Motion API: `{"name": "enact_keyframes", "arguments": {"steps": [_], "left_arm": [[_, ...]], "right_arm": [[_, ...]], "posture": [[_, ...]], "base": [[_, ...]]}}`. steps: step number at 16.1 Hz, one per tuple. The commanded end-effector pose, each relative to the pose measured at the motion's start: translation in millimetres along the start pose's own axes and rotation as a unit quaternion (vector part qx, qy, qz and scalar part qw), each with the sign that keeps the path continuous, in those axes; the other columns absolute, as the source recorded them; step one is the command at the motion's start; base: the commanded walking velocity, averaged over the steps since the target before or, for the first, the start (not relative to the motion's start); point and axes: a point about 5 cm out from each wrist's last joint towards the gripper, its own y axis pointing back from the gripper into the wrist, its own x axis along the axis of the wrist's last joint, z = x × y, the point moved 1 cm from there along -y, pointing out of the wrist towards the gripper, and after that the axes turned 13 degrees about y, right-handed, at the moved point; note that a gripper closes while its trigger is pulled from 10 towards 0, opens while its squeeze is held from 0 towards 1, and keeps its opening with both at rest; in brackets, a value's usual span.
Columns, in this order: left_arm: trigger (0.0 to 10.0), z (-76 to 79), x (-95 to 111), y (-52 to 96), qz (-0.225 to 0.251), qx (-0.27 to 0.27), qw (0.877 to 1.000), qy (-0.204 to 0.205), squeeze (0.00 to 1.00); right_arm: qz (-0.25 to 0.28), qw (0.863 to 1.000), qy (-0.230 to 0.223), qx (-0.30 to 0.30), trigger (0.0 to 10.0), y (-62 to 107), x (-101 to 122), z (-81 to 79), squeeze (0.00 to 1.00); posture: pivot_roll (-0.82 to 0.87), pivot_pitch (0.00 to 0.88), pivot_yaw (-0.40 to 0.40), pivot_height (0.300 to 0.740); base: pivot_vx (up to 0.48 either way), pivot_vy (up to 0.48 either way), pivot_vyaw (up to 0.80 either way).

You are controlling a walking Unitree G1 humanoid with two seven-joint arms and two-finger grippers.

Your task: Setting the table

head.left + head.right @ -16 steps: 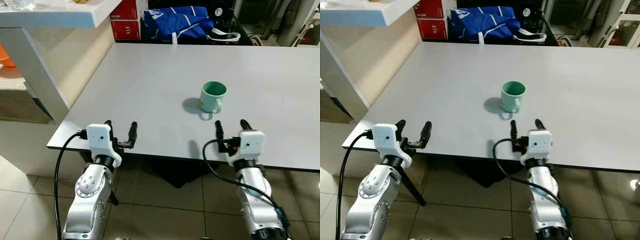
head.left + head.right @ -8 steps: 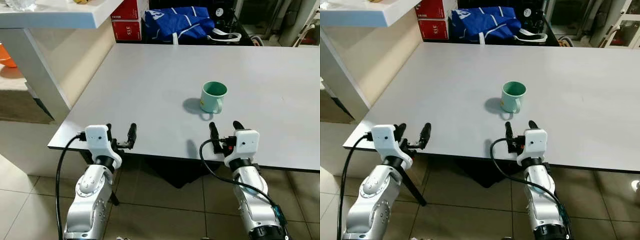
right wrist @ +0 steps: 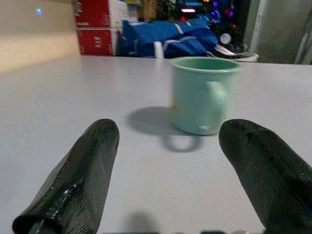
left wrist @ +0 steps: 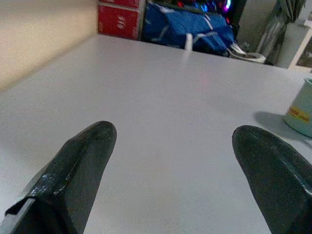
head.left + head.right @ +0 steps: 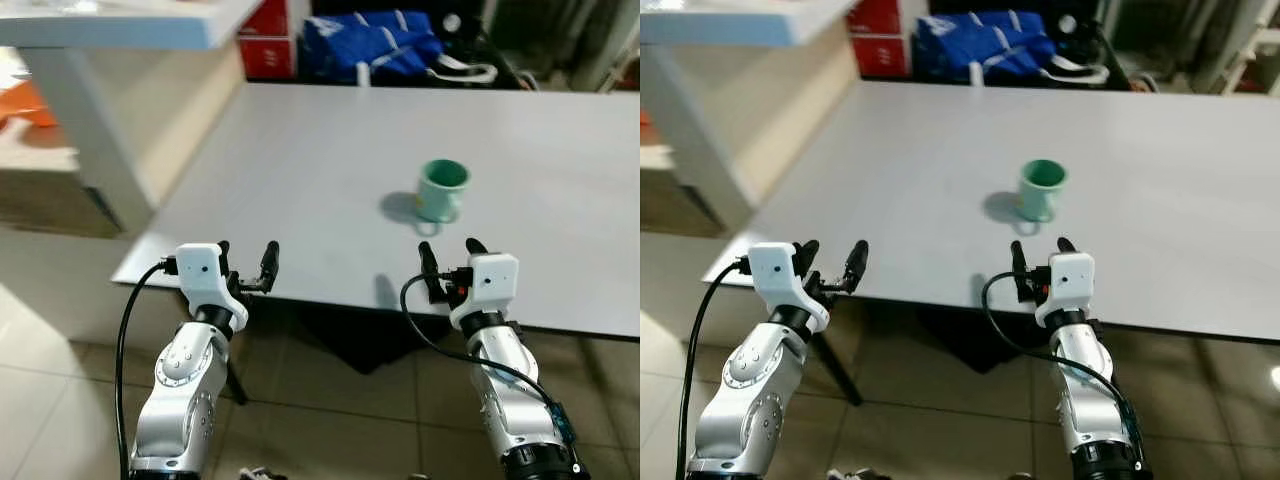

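Note:
A green mug (image 5: 442, 188) stands upright on the grey table (image 5: 300, 170), handle turned toward me; in the right wrist view the mug (image 3: 202, 94) sits just beyond the fingertips. My right gripper (image 5: 449, 258) hovers open at the table's near edge, a short way in front of the mug, nothing between its fingers. My left gripper (image 5: 246, 262) is open too, at the near left corner of the table, far from the mug. In the left wrist view the mug (image 4: 301, 109) peeks in at one side.
A blue bag (image 5: 385, 45) and red boxes (image 5: 268, 58) lie beyond the table's far edge. A white counter (image 5: 120, 25) on a thick leg (image 5: 85, 120) stands at the left. Tiled floor (image 5: 330, 420) lies below my arms.
The whole picture has shifted right and blurred, so the camera has moved. My right gripper has drawn slightly left along the table edge. The mug stays put.

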Motion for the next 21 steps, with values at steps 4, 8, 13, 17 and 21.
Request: {"name": "enact_keyframes", "arguments": {"steps": [4, 8, 13, 17, 21], "left_arm": [[10.0, -3.7, 6, -1.2, 0.004, 0.003, 1.000, -0.008, 0.00], [10.0, -4.0, 8, -2.5, 0.004, -0.001, 1.000, -0.012, 0.00], [10.0, -2.9, 8, -4.4, 0.003, -0.006, 1.000, -0.015, 0.00], [10.0, -3.3, 11, -6.2, 0.011, 0.003, 1.000, -0.015, 0.00], [10.0, -4.5, 13, -7.3, 0.018, 0.012, 1.000, -0.018, 0.00]], "right_arm": [[-0.007, 1.000, -0.003, 0.017, 10.0, -4.3, 0, -8.5, 0.00], [-0.010, 1.000, -0.001, 0.019, 10.0, -3.1, -2, -11.5, 0.00], [-0.014, 1.000, 0.001, 0.018, 10.0, -1.2, -4, -10.0, 0.00], [-0.015, 1.000, 0.003, 0.020, 10.0, -2.2, -4, -8.7, 0.00], [-0.014, 1.000, 0.004, 0.025, 10.0, -4.0, -3, -8.1, 0.00]], "posture": [[-0.12, 0.000, 0.064, 0.740], [-0.12, 0.000, 0.070, 0.740], [-0.13, 0.000, 0.071, 0.740], [-0.13, 0.000, 0.064, 0.740], [-0.12, 0.000, 0.060, 0.740]], "base": [[0.000, 0.468, -0.37], [0.000, 0.480, -0.18], [0.000, 0.480, 0.00], [0.000, 0.480, 0.00], [0.000, 0.480, 0.00]]}}
